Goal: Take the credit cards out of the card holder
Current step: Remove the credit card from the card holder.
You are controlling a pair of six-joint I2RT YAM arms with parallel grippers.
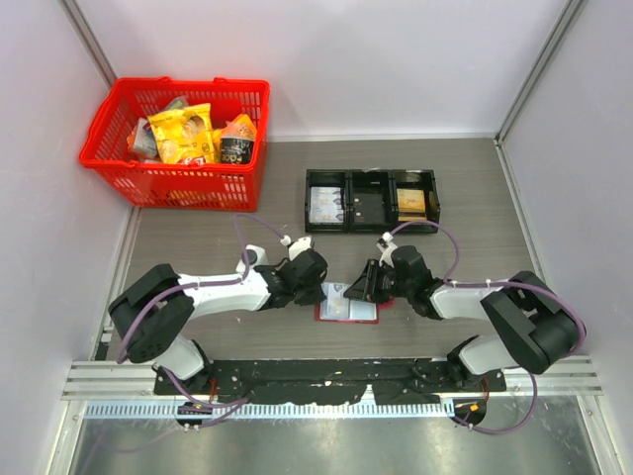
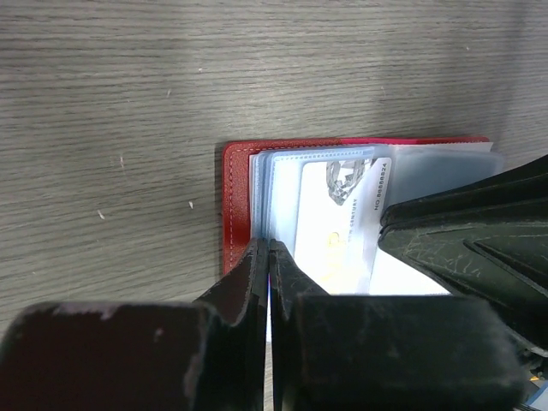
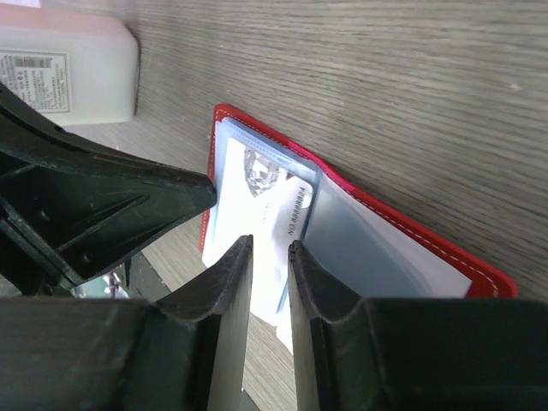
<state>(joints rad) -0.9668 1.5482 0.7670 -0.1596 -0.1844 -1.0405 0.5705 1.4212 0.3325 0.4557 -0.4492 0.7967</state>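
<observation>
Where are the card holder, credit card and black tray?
card holder (image 2: 237,201), left wrist view, red cover edge.
credit card (image 2: 330,229), left wrist view, pale face inside sleeve.
black tray (image 1: 347,203), top view, left divider wall.

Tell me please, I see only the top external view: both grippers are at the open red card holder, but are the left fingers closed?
Observer: Yes. In the left wrist view, the left gripper is shut at the edge of the card holder. I cannot tell whether it pinches a clear sleeve.
Operator: And the right one?
Observer: The right gripper shows a narrow gap between its fingers, just above a pale card.
Operator: Is that card out of the holder?
Observer: Not fully. In the right wrist view, its far end lies under a clear sleeve.
</observation>
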